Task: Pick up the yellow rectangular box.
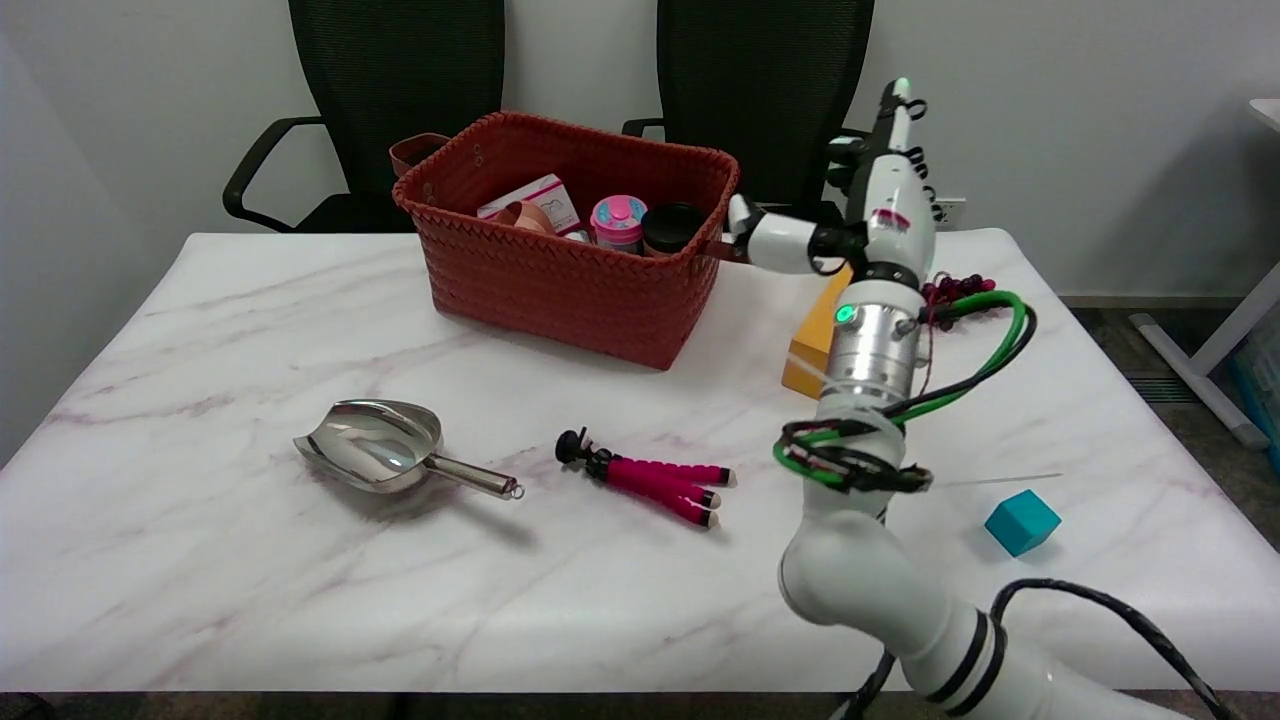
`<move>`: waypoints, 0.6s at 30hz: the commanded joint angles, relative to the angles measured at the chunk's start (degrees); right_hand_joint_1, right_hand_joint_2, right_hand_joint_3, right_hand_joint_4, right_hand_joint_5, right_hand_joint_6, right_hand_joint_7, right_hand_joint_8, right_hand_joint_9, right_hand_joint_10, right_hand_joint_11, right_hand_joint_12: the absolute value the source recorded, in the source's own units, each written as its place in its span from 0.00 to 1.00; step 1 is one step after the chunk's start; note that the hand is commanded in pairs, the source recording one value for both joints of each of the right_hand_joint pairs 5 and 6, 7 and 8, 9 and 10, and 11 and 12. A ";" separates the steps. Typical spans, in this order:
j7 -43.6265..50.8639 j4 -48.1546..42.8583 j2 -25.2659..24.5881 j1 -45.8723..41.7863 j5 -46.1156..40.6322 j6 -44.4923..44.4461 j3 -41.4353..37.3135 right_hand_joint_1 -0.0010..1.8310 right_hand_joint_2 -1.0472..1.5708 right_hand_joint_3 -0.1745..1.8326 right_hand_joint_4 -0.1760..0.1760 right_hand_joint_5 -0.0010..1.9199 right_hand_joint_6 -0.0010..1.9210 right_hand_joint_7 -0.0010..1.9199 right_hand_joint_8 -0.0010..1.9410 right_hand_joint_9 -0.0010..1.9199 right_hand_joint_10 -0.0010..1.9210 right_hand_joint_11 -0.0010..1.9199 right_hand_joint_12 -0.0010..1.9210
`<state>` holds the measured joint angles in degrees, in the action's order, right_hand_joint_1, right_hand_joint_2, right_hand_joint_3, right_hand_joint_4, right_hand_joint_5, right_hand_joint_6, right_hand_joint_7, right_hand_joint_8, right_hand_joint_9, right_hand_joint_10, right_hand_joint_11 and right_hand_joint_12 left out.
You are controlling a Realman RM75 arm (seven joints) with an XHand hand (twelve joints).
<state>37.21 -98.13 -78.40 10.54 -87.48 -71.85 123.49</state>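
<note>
Yellow box (812, 345) beside woven red basket (570, 250) on marbled worktop (250, 560), half hidden behind right hand (880, 200); fingers' state unclear.

The scene is evenly and brightly lit from overhead, and the white marble table (250, 330) is rendered pale, nearly washed out toward its near edge. Soft shadows are cast beside the steel scoop (375, 445) (glare is seen in its bowl) and the basket (560, 275). Focus is held throughout, with slight grain.
</note>
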 commanded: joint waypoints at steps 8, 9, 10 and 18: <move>11.81 9.65 5.23 18.59 -24.78 -14.60 -4.02 0.50 0.60 0.37 0.50 0.00 0.00 0.34 0.34 0.36 0.36 0.34 0.34; 11.96 11.35 5.00 20.05 -24.91 -15.30 -3.40 0.50 0.60 0.36 0.50 0.00 0.00 0.34 0.34 0.36 0.36 0.34 0.34; 12.42 13.11 4.61 21.50 -25.22 -16.02 -3.13 0.50 0.61 0.36 0.50 0.00 0.00 0.34 0.34 0.36 0.36 0.34 0.34; 17.11 21.74 3.15 28.11 -32.66 -15.68 -3.75 0.50 0.57 0.37 0.50 0.00 0.00 0.34 0.34 0.37 0.37 0.29 0.29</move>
<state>45.80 -91.39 -74.40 24.09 -107.22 -81.28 119.36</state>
